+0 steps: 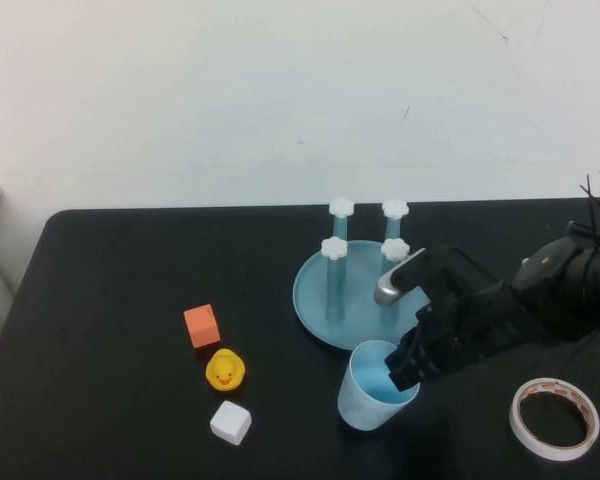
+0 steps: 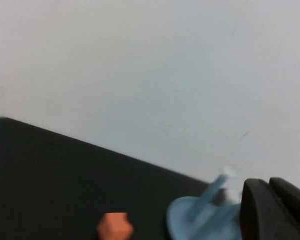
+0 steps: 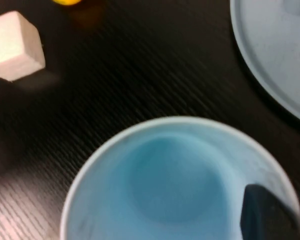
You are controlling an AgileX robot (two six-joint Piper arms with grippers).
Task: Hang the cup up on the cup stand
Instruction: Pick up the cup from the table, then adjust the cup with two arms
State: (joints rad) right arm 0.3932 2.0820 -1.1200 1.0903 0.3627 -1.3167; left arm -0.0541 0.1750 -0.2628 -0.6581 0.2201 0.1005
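The light blue cup [image 1: 375, 398] leans to the right on the black table, just in front of the cup stand [image 1: 340, 300]. The stand is a round blue dish with four blue posts topped by white flower caps. My right gripper [image 1: 406, 368] reaches in from the right and is shut on the cup's right rim. In the right wrist view one dark finger [image 3: 262, 215] sits inside the cup [image 3: 165, 185] against its wall, and the other is hidden outside it. My left gripper [image 2: 271, 205] shows only in its wrist view, shut and empty, with the stand [image 2: 200, 220] beyond it.
An orange cube [image 1: 202, 326], a yellow duck [image 1: 225, 370] and a white cube [image 1: 230, 422] lie left of the cup. A tape roll [image 1: 554, 418] lies at the front right. The white cube [image 3: 15, 47] and the stand's dish edge [image 3: 270, 60] show in the right wrist view.
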